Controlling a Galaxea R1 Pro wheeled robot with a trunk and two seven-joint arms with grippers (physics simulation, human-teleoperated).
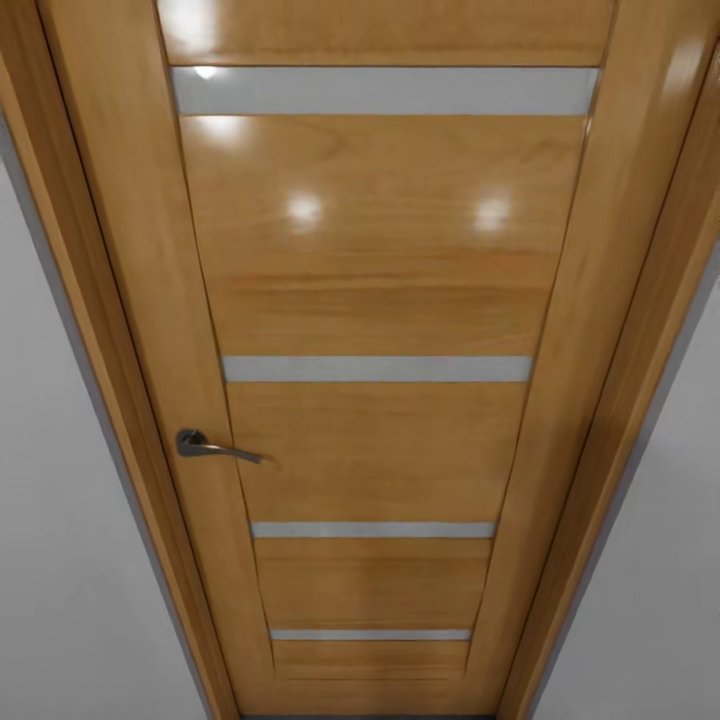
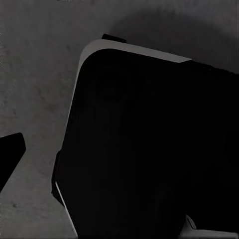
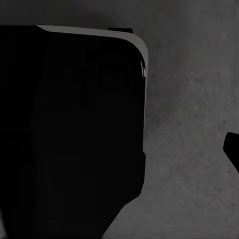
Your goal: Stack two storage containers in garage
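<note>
Fingers: in the left wrist view a dark fingertip [image 2: 11, 152] enters at the frame edge, and in the right wrist view another dark tip [image 3: 232, 149] does the same. Only one tip shows on each side, so whether either pair of fingers is apart or together cannot be told. Nothing is seen held between them.

Beyond the fingertips, each wrist view looks down past a large black body with a pale rounded edge, apparently the robot's own base [image 2: 149, 149], standing on a dark grey, rough, speckled floor [image 2: 35, 74].

In the head view, a closed wooden door [image 1: 380, 300] with narrow horizontal frosted glass strips stands directly ahead, close to the camera, set in a matching wooden frame between plain white walls [image 1: 60, 560]. A metal lever handle [image 1: 212, 447] sits on the door's left side.

The storage containers cannot be located from these views.

Step in hand, as a judgement: transit between rooms, with the robot halted facing the door. The next move likely calls for getting through the doorway: reaching the lever handle with one arm, or repositioning the base.
</note>
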